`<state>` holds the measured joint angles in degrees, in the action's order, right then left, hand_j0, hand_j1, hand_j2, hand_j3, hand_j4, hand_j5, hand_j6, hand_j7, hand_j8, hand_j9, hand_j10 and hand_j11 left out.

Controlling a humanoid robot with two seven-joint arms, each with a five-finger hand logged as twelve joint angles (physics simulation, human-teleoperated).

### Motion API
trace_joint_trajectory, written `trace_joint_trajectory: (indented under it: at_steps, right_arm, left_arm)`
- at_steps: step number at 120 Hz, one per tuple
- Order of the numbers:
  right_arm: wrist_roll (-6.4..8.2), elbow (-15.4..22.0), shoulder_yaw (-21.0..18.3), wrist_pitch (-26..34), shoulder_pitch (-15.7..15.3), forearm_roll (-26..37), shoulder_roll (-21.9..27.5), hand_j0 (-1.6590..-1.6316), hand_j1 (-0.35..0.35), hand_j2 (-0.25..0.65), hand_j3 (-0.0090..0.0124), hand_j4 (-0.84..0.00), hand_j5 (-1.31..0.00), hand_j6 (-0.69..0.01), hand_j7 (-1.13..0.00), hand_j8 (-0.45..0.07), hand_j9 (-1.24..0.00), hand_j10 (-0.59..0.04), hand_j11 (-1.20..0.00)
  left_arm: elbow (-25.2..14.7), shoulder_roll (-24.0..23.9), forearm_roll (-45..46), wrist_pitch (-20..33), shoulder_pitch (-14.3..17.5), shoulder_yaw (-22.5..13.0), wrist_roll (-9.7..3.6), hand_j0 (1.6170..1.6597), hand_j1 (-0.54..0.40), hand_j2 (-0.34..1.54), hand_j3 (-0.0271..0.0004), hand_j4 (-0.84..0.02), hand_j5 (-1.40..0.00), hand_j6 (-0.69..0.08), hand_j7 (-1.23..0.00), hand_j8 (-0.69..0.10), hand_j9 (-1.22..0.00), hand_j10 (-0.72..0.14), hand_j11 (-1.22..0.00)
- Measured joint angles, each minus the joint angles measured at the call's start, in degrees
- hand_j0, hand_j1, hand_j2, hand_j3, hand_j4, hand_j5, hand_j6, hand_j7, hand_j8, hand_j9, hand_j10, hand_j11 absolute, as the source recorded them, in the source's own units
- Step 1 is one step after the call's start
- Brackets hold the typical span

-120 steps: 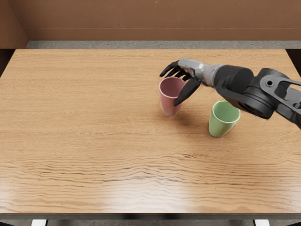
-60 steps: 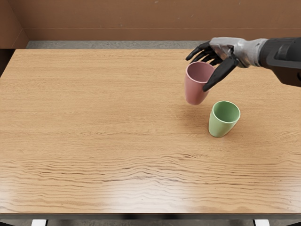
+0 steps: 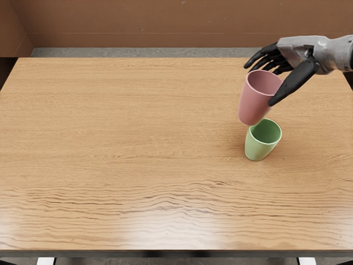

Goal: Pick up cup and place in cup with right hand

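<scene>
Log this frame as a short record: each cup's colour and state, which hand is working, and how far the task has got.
held cup: pink, raised off the table, mouth up, slightly tilted
target cup: green, upright on the table, mouth open
working hand: right hand, thumb and fingers around the pink cup's upper part
left hand: not in view
task stage: pink cup not yet inside green cup
</scene>
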<state>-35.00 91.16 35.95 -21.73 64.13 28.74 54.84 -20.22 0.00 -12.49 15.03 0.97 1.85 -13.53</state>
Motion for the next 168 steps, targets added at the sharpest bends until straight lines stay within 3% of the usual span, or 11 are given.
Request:
trace_joint_trajectory:
  at_steps: [105,168]
  right_arm:
    - [0.00,0.14,-2.71,-0.44,-2.09,-0.44,3.80,-1.6578,0.086,0.061,0.0000,-0.403,-0.53,-0.369,-0.53,-0.315,-0.52,-0.399,-0.53]
    - [0.00,-0.58,-4.91,4.79,-3.39,3.02,0.97,-1.6576,0.090,0.093,0.0000,-0.420,-0.55,-0.370,-0.55,-0.314,-0.55,-0.394,-0.55]
  left_arm:
    - [0.00,0.00,0.00,0.00,0.00,0.00,0.00,1.6581,0.349,0.00,-0.0001,0.000,0.00,0.000,0.00,0.000,0.00,0.000,0.00]
    - [0.00,0.00,0.00,0.00,0.00,0.00,0.00,1.6581,0.349,0.00,-0.0001,0.000,0.00,0.000,0.00,0.000,0.00,0.000,0.00]
